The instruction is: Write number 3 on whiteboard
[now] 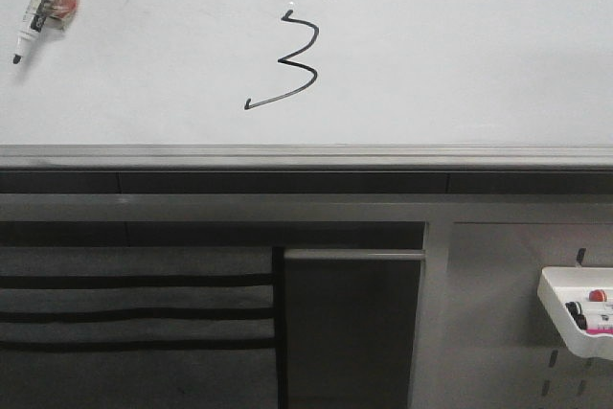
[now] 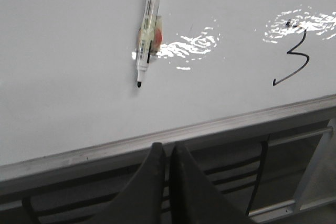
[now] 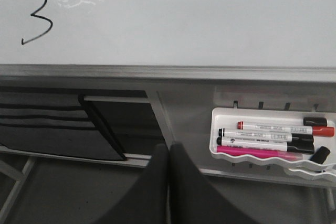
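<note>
A thin black number 3 (image 1: 290, 61) stands drawn on the whiteboard (image 1: 460, 64), with a long tail sweeping to the lower left. Both wrist views catch it too: the number 3 (image 2: 293, 59) and the number 3 (image 3: 38, 20). A black-tipped marker (image 1: 41, 3) lies uncapped on the board at the far left, also the marker (image 2: 147, 30). My left gripper (image 2: 169, 148) is shut and empty, off the board's near edge. My right gripper (image 3: 168, 148) is shut and empty too, below the board near the tray.
A grey metal rail (image 1: 306, 157) runs along the board's near edge. Below it hangs a grey pegboard panel (image 3: 189, 114) with a white tray (image 3: 273, 137) holding several markers. A dark slotted holder (image 1: 134, 308) sits under the rail at the left.
</note>
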You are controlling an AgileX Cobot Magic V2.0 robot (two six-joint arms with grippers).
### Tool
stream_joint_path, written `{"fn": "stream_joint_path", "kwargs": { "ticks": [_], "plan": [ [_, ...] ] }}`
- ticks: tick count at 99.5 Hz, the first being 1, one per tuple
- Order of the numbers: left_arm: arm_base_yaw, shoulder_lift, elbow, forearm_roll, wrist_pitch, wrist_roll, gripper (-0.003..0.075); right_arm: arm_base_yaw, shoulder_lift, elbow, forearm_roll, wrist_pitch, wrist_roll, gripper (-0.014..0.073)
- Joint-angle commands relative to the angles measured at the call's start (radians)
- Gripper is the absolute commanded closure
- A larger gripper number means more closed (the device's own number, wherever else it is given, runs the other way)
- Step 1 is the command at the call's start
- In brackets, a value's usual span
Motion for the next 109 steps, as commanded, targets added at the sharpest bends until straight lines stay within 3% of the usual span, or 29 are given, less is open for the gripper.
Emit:
{"fn": "stream_joint_path", "kwargs": {
  "ticks": [1,36,62,83,96,101,109],
  "plan": [
    [0.0,0.005,0.005,-0.03,-0.078,-0.012,0.0738,-0.006,0.005,-0.007,0.0,-0.082,0.001,0.0668],
    [0.0,-0.078,0.111,0.002,-0.086,-0.012,0.0738,-0.006,0.005,0.002,0.0,-0.082,0.001,0.0668],
    [0.013,-0.309,0.259,0.039,-0.256,-0.012,0.0738,-0.006,0.005,0.002,0.0,-0.082,0.001,0.0668],
    [0.011,-0.409,0.388,-0.118,-0.385,-0.012,0.0738,-0.006,0.005,0.002,0.0,-0.082,0.001,0.0668],
    [0.011,-0.501,0.443,-0.06,-0.391,-0.017,0.0738,-0.006,0.005,0.002,0.0,-0.082,0.001,0.0668],
    [0.011,-0.501,0.448,0.004,-0.396,-0.085,0.0738,-0.006,0.005,0.002,0.0,-0.082,0.001,0.0668],
    [0.011,-0.5,0.448,0.231,-0.39,-0.33,0.0738,-0.006,0.005,0.002,0.0,-0.078,0.001,0.0668]
  ]
}}
